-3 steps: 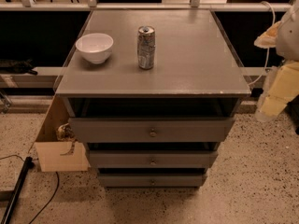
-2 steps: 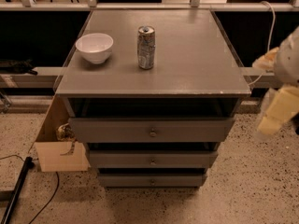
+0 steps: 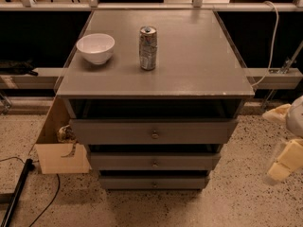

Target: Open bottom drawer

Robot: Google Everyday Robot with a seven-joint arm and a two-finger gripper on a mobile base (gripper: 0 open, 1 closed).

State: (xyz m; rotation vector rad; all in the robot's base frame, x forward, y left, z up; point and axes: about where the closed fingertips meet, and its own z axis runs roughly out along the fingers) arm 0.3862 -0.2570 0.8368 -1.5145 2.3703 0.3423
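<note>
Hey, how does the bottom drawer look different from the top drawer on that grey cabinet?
The top drawer looks widest and tallest; the bottom drawer looks narrowest and slimmest. The top drawer sits just under the cabinet top, the bottom drawer just above the floor. Both have flat grey fronts with a small round centre knob. The tool hangs at the right edge, apart from both.

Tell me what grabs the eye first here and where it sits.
A grey cabinet fills the middle, a white bowl and a silver can standing apart on its top. The bottom drawer is its lowest, slimmest front, near the floor. The gripper hangs at the right edge, beside the cabinet, not touching it.
</note>
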